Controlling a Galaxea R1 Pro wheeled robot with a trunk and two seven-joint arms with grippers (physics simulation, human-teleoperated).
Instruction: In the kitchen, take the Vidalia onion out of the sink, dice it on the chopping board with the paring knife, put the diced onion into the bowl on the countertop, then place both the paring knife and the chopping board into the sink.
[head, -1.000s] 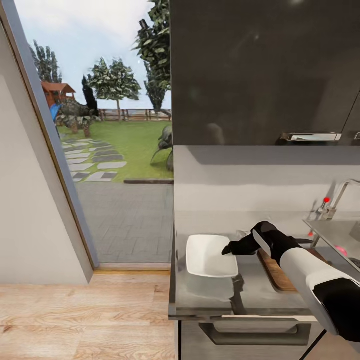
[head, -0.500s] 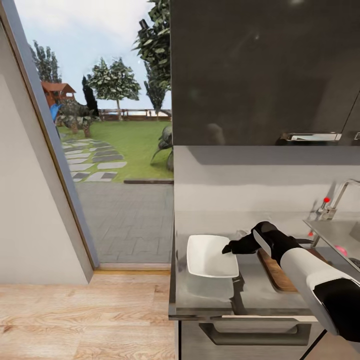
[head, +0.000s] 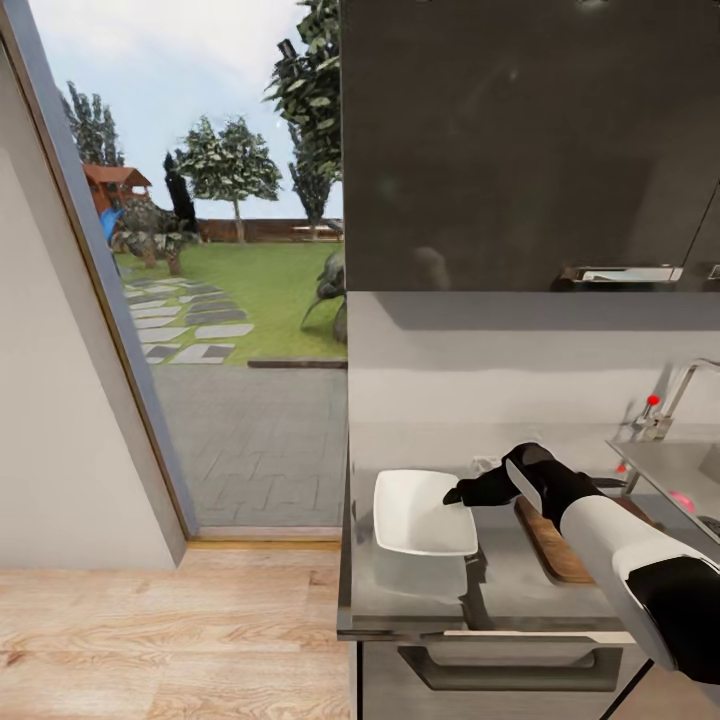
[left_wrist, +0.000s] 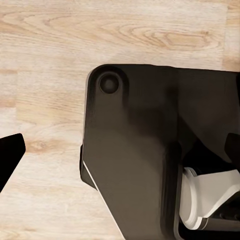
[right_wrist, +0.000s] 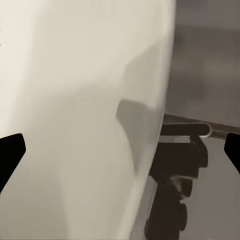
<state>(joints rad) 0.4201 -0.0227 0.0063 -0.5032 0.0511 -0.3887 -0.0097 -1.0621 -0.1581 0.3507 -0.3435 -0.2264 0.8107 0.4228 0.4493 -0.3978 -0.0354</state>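
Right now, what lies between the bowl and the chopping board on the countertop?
In the head view, the right gripper hangs between the bowl and the chopping board, over a bare strip of countertop.

Head view overlooks the bowl (head: 424, 512); right wrist view perhaps hugs it.

White forearm (head: 612, 530), black end effector (head: 462, 494)

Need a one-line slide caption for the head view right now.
Right end effector poised over the white bowl on the grey countertop, chopping board beside it, sink at right.
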